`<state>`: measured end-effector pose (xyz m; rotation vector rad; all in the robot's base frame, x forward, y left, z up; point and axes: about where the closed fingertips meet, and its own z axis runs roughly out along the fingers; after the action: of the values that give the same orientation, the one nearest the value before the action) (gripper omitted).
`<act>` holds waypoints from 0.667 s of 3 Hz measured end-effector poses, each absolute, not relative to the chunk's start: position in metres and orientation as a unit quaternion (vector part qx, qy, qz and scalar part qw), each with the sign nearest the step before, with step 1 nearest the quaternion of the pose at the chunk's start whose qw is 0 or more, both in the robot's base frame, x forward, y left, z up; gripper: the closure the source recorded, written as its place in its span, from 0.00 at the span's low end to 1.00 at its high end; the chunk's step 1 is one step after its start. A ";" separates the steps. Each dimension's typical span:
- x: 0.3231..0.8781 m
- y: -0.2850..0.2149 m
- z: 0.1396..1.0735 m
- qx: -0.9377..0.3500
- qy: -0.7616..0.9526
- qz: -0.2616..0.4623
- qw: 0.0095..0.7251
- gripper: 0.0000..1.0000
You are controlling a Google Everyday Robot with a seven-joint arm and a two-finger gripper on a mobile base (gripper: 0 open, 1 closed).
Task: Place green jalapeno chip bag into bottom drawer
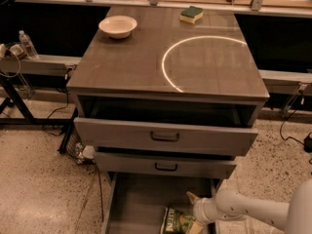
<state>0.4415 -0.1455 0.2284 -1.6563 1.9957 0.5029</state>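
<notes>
The green jalapeno chip bag (175, 222) lies on the grey floor of the bottom drawer (141, 199), which is pulled out, toward its front right at the lower edge of the view. My gripper (194, 212) reaches in from the right on a white arm and sits at the bag's right edge. Its jaws stand apart. One tan fingertip (191, 197) points up, clear of the bag, and the other is low beside the bag. The bag's lower part is cut off by the frame.
The top drawer (165, 136) and middle drawer (165, 166) stand partly open above the bottom one. On the cabinet top are a white bowl (117, 26) and a green-and-yellow sponge (191, 14). A water bottle (28, 44) and cables are at the left.
</notes>
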 end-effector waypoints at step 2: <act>0.421 -0.223 0.281 -0.542 0.771 0.150 0.298 0.32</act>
<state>0.4215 -0.2227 0.2812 -1.4390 2.0498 0.3997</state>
